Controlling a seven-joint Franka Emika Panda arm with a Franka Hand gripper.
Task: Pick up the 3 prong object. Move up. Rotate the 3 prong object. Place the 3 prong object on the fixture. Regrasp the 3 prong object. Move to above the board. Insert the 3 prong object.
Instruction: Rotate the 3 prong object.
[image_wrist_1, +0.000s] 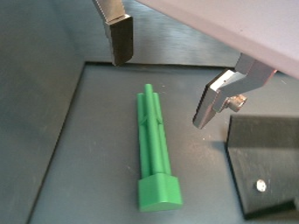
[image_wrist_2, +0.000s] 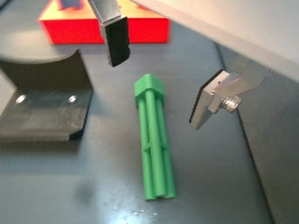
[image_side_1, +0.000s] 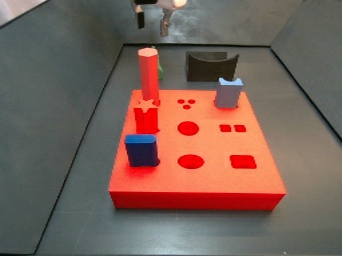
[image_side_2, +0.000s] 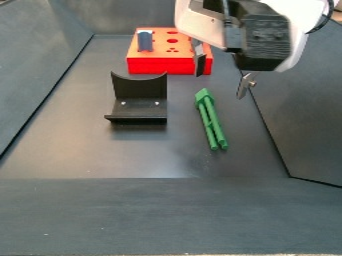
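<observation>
The green 3 prong object lies flat on the dark floor, and also shows in a wrist view and a side view. My gripper hangs open above it, one finger on each side, touching nothing. It also shows in a wrist view and in both side views. The black fixture stands beside the green piece. In the side view from the board's end, the green piece is partly hidden behind the tall red cylinder.
On the board stand a tall red cylinder and two blue blocks. Grey walls enclose the floor on the sides. The fixture also shows in both wrist views.
</observation>
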